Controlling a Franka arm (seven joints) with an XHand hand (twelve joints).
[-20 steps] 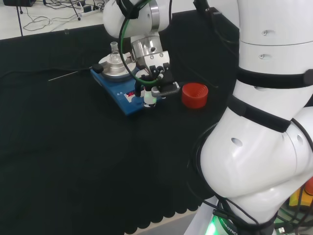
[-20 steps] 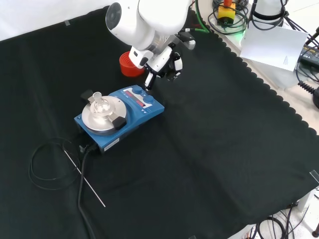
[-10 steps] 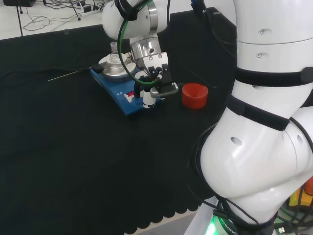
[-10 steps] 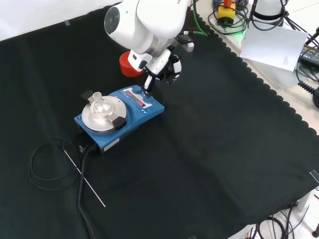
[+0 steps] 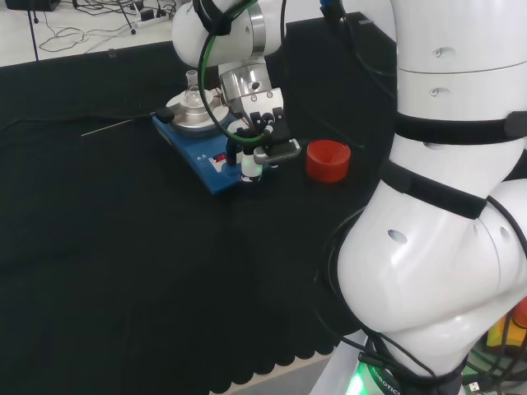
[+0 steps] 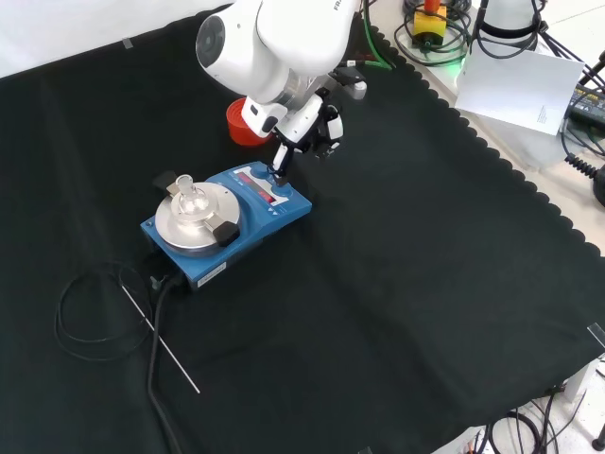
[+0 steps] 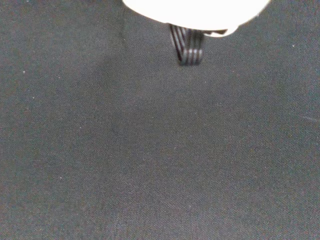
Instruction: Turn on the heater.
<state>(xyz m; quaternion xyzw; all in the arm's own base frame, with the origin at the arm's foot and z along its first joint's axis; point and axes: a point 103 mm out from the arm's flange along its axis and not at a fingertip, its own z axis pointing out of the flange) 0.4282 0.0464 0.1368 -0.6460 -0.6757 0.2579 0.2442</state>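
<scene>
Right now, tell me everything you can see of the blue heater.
The heater is a flat blue box on the black cloth, with a round silvery top plate carrying a small clear glass flask. Its sloped front panel shows a red display and a knob at one corner. A black cable leaves its back. One straight finger of the hand reaches down to the panel's edge; contact is unclear.

**Materials and finishes**

Black cloth (image 6: 425,265): matt, fine woven texture (grain clear in wrist view). Heater (image 6: 227,223): glossy blue casing, brushed silvery metal plate (image 6: 189,227). Red ribbed ring (image 5: 328,160): matt plastic look. Hand (image 5: 262,132): smooth black-and-white plastic. Arm link (image 5: 445,206): glossy white.
</scene>
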